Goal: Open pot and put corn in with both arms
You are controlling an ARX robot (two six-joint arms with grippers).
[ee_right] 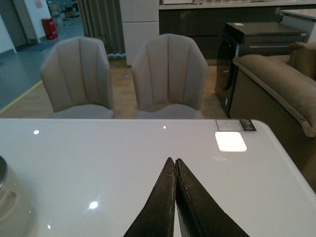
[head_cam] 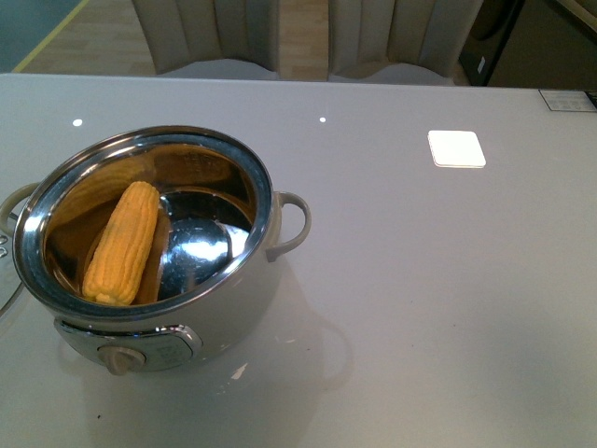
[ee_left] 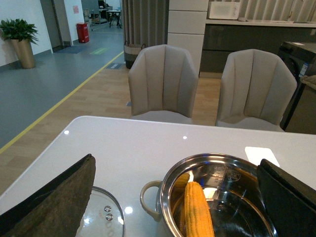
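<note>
The cream-white pot (head_cam: 238,313) stands lidless at the table's left, dial facing me. The yellow corn (head_cam: 123,243) lies inside it, leaning on the steel bowl's left wall. In the left wrist view, the pot (ee_left: 150,197) and the corn (ee_left: 197,210) are well ahead of and lower than the left gripper (ee_left: 176,159), which hangs open with its fingers (ee_left: 54,202) spread wide and nothing between them. The right gripper (ee_right: 173,161) is shut and empty above bare table, with the pot (ee_right: 11,207) off to one side. Neither arm shows in the front view.
The glass lid (ee_left: 102,217) lies flat on the table beside the pot's handle; only its rim (head_cam: 7,297) shows in the front view. Two beige chairs (head_cam: 210,33) stand past the table's far edge. A bright white patch (head_cam: 457,148) marks the tabletop at right.
</note>
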